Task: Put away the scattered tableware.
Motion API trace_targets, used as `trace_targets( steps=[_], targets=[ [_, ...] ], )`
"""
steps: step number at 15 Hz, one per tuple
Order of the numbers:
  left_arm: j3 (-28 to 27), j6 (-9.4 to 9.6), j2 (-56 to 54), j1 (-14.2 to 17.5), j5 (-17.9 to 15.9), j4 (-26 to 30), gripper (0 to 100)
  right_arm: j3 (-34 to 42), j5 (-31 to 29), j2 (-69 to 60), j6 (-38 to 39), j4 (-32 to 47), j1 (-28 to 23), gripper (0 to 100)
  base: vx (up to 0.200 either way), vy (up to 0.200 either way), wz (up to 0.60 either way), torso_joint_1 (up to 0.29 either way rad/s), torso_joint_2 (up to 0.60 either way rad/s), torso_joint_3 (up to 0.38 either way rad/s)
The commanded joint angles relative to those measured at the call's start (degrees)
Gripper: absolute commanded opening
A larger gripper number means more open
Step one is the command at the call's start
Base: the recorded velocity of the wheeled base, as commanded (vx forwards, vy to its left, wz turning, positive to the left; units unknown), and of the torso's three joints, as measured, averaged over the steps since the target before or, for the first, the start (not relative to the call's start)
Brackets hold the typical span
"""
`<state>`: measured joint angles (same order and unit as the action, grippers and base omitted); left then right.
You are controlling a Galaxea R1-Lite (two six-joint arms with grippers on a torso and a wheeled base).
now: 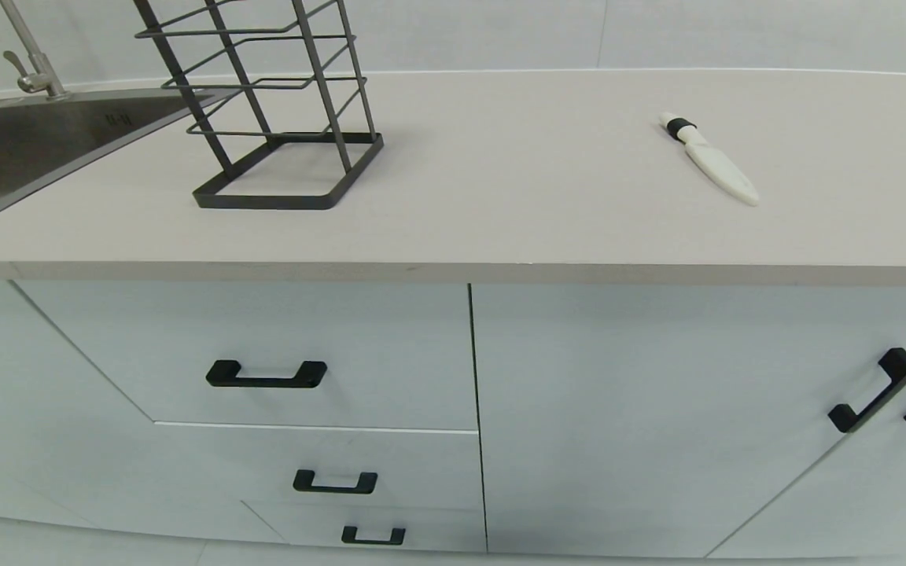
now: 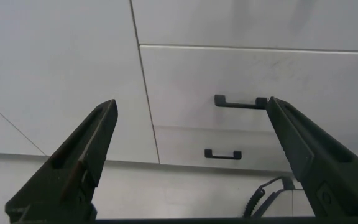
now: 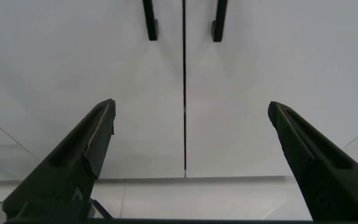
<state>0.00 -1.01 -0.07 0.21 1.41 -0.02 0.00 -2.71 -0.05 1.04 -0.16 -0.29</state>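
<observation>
At the far left of the grey countertop (image 1: 500, 204) a steel sink (image 1: 20, 149) is set in, with its faucet (image 1: 32, 67) behind it. Just beside the sink stands a dark wire rack (image 1: 284, 118), upright. Well apart from it, toward the right, the white knife (image 1: 708, 157) with a black band lies flat on the counter. Higher than the counter top, my left pincer (image 2: 191, 106) is spread wide, holding nothing, facing the white drawers (image 2: 260, 81). My right pincer (image 3: 191, 106) is likewise spread, facing two cabinet doors (image 3: 104, 81).
</observation>
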Motion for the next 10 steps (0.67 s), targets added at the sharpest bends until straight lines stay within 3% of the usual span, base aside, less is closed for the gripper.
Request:
trace_targets(
  steps=[1,2,10],
  targets=[
    [0.00,-0.04,0.07,0.06,-0.01,-0.06,100,0.00,-0.02,0.05,0.02,-0.02,0.03,100,0.200,0.000,0.00,-0.002,0.01,0.002],
    [0.00,-0.13,0.07,0.06,-0.01,-0.06,100,0.00,-0.02,0.05,0.02,-0.02,0.03,100,0.200,0.000,0.00,0.007,0.00,0.002],
    [0.00,-0.39,0.07,0.06,-0.01,-0.06,100,0.00,0.07,0.05,-0.16,-0.02,0.03,100,0.000,0.000,0.00,0.000,0.00,0.000]
  ],
)
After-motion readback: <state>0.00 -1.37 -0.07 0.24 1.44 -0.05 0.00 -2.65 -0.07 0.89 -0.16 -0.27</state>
